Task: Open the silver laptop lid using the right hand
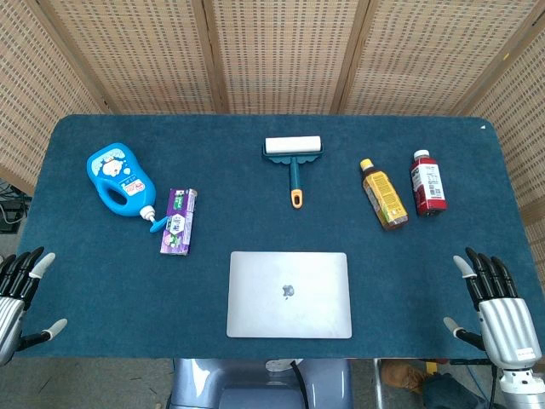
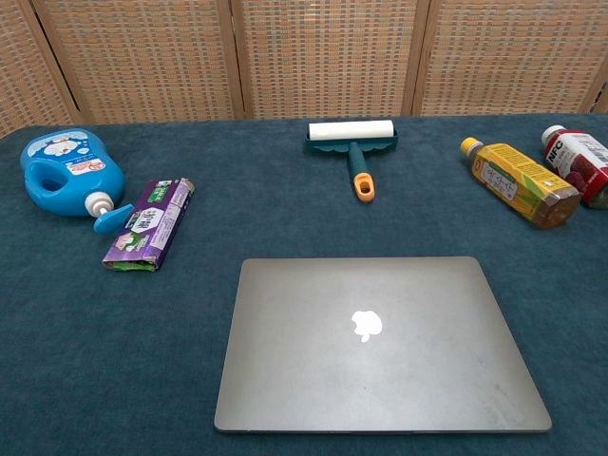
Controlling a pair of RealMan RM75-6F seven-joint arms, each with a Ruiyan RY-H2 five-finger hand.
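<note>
The silver laptop (image 1: 289,294) (image 2: 380,342) lies flat with its lid down near the table's front edge, logo facing up. My right hand (image 1: 496,307) hovers at the front right corner of the table, well to the right of the laptop, fingers spread and holding nothing. At the front left edge my left hand (image 1: 19,298) is likewise spread and empty. Neither hand appears in the chest view.
A lint roller (image 1: 294,158) (image 2: 352,142) lies behind the laptop. Left of it are a blue jug (image 1: 119,179) (image 2: 71,171) and a purple packet (image 1: 179,221) (image 2: 152,236). Two bottles, yellow (image 1: 383,194) (image 2: 521,182) and red (image 1: 428,182) (image 2: 581,160), lie at the right. The blue table cloth (image 1: 102,281) lies under everything.
</note>
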